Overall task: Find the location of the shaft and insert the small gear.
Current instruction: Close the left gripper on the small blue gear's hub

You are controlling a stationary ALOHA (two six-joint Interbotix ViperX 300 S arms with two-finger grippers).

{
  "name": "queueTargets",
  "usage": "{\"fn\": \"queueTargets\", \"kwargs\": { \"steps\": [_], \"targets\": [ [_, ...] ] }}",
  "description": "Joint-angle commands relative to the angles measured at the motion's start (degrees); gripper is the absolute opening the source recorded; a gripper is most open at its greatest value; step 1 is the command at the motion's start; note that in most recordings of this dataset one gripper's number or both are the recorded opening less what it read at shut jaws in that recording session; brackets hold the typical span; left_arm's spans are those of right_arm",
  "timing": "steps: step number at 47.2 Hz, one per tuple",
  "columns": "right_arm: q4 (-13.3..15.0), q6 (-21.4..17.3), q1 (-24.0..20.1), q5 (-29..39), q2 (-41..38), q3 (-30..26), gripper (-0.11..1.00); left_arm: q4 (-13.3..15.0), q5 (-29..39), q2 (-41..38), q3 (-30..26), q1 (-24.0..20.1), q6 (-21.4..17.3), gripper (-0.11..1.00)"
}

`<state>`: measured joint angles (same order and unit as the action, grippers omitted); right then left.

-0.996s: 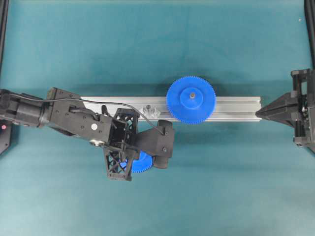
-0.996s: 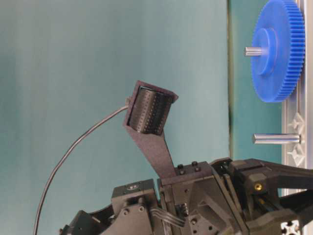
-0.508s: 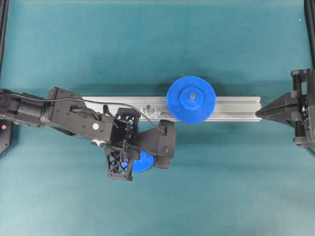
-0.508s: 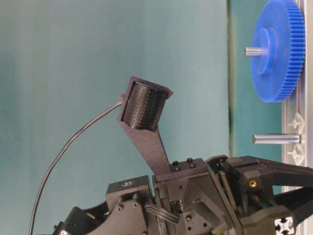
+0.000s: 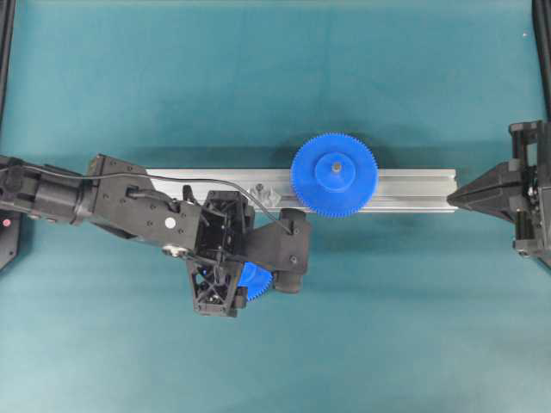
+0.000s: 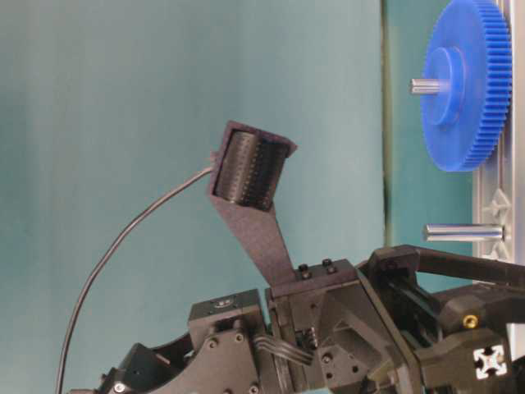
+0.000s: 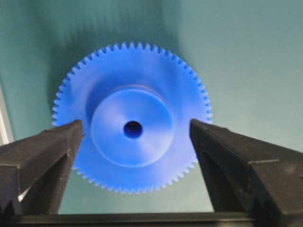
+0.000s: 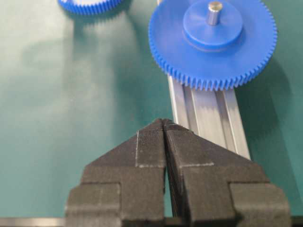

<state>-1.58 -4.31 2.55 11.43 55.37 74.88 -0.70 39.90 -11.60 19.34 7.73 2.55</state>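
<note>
Since the earlier frames the left gripper (image 5: pixel 225 284) has shifted slightly toward the right of the overhead frame and opened its fingers wide over the small gear (image 5: pixel 255 280), so that less blue shows from under the black wrist than before; the small gear has also shifted slightly to the right, and nothing else has changed place. In the left wrist view the small gear (image 7: pixel 132 117) lies flat on the teal table (image 7: pixel 246 61), filling the middle of the frame, its dark centre hole facing up, and the two black fingers (image 7: pixel 45 156) stand wide apart on either side of it, their tips level with the toothed rim and the left tip near the hub; whether they touch the teeth cannot be told. Just above the wrist in the overhead view runs the aluminium rail (image 5: pixel 405 190), across the centre of the frame, with the shaft (image 5: pixel 261 189) standing on it beside the wrist's upper edge; in the table-level view the shaft (image 6: pixel 463 233) shows as a bare silvery pin at the right edge. To its right on the rail sits the large gear (image 5: pixel 333 175) on its own grey pin, near the shaft, its rim overhanging both rail edges. The right gripper (image 8: pixel 163 124) waits at the right edge of the overhead frame, off the rail's end, its jaws pressed together on nothing. Bare table spreads over the whole upper and lower bands of the overhead frame.
</note>
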Motion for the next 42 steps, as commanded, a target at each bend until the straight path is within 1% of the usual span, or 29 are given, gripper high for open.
{"fn": "queueTargets", "kwargs": {
  "steps": [1, 4, 42],
  "targets": [
    [0.0, -0.5, 0.1, -0.5, -0.5, -0.5, 0.02, -0.1, -0.4, 0.8, -1.3, 0.3, -0.2, 0.93],
    [-0.1, -0.5, 0.1, -0.5, -0.5, -0.5, 0.02, -0.1, -0.3, 0.6, -1.4, 0.2, -0.2, 0.92],
    [-0.1, -0.5, 0.1, -0.5, -0.5, -0.5, 0.02, -0.3, -0.1, -2.2, -1.0, 0.1, 0.1, 0.92]
  ]
}}
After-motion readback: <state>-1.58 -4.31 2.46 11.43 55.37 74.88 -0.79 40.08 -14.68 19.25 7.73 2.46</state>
